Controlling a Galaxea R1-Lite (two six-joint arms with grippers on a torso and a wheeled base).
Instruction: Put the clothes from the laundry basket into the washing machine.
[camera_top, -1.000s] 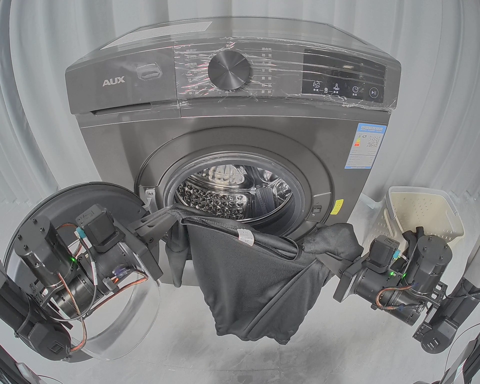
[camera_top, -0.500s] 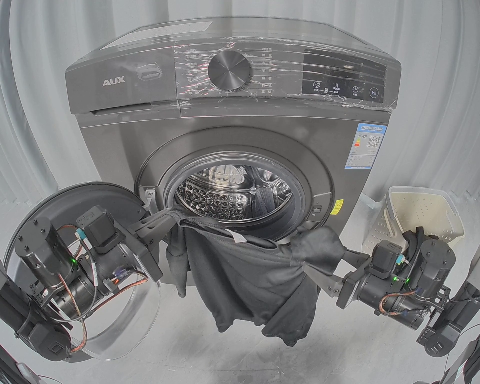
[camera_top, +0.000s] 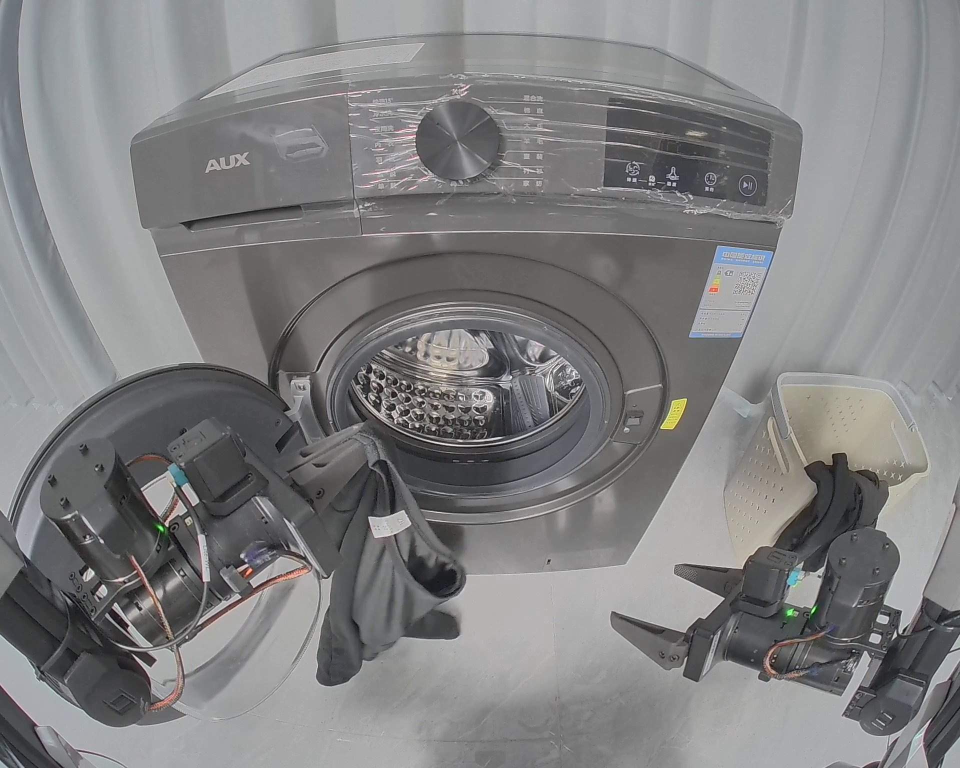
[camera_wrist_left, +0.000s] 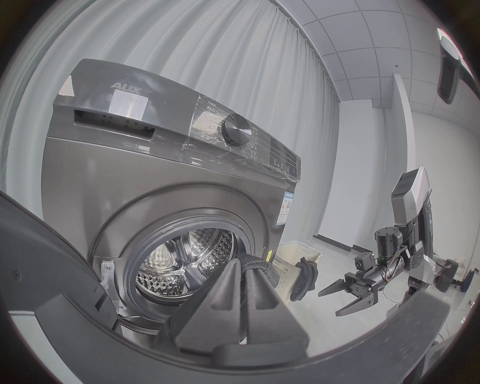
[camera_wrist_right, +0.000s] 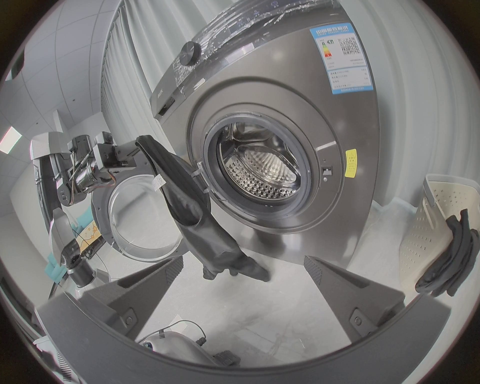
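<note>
Washing machine (camera_top: 460, 250): grey front-loader, door (camera_top: 130, 420) swung open at its L.
Laundry basket (camera_top: 760, 470): cream, perforated, just R of machine; dark cloth (camera_top: 835, 500) draped over rim.
Garment (camera_top: 385, 580): dk grey, limp, white tag, hanging by porthole's lower L edge.
L gripper (camera_top: 345, 450): pinched on garment's top.
R gripper (camera_top: 647, 597): spread wide, low before machine's R corner.

At 12 o'clock washing machine (camera_top: 460, 250) is centred; door (camera_top: 120, 420) is swung open at 8 o'clock of drum (camera_top: 450, 390). At 4 o'clock laundry basket (camera_top: 850, 420) is set, draped garment (camera_top: 835, 505) on its rim. At 7 o'clock hanging garment (camera_top: 385, 570) is held by left gripper (camera_top: 345, 455).
</note>
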